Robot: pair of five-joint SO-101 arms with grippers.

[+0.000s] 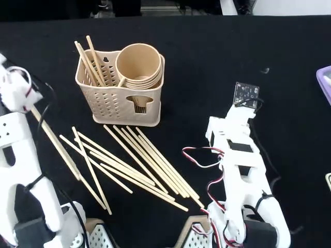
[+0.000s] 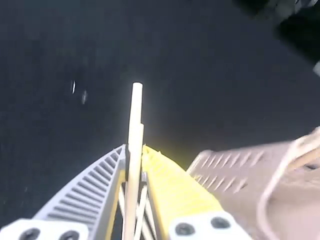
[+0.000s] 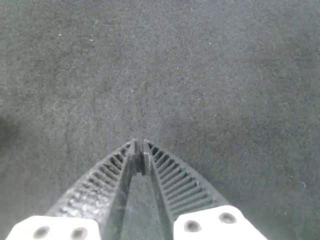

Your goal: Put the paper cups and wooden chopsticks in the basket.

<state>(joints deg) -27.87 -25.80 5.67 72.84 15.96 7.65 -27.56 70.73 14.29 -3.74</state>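
Operator: Status of the left gripper (image 2: pixel 132 152) is requested.

Technician: It is clamped on the held chopsticks (image 2: pixel 136 107). Two sticks appear to be pinched side by side between the jaws, one tip projecting beyond the other. The grip is taken partway along the shafts, judged so that the free ends can be lowered into the basket (image 1: pixel 121 106), whose perforated wall is seen close beside the gripper in the left wrist view.

Operator: And the right gripper (image 3: pixel 139 150)?

Technician: It is closed with nothing between the jaws and is parked over bare table (image 1: pixel 217 51), well apart from the work. It is judged to be kept clear so the other arm is not obstructed.

Operator: Location and quantity of the task items are to be stated.

Technician: One basket is present, upright. The paper cups (image 1: pixel 138 62) are nested in a single stack inside it; about four rims are made out, and an exact count cannot be confirmed. Nesting is judged to leave room for sticks alongside. Three or four stowed chopsticks (image 1: pixel 92 61) are leaned in the compartment beside the cups. The loose chopsticks (image 1: pixel 139 160) are fanned on the table in front of the basket; roughly a dozen or more are counted, overlapping, so the figure is approximate.
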